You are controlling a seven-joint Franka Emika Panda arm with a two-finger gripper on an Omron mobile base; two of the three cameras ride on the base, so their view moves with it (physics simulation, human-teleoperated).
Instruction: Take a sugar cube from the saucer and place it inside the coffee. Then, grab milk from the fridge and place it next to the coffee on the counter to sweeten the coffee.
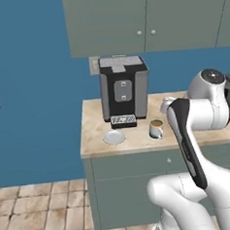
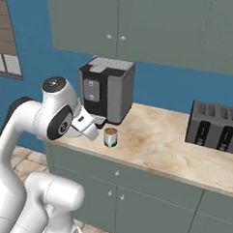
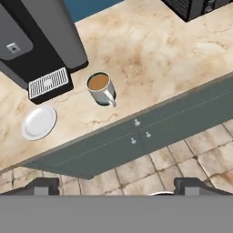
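- The saucer (image 3: 38, 122) lies bare on the table (image 3: 154, 50), beside the coffee machine (image 1: 123, 88); no sugar cube is visible on it.
- The coffee (image 3: 101, 88) stands near the table's front edge, brown liquid showing; I judge the cube is already in it, though it cannot be made out.
- Left to do: fetch the milk from the fridge and set it next to the coffee.
- The gripper (image 3: 116, 186) hangs above the table edge and floor, fingertips (image 3: 43, 185) spread fully apart, holding and touching nothing.
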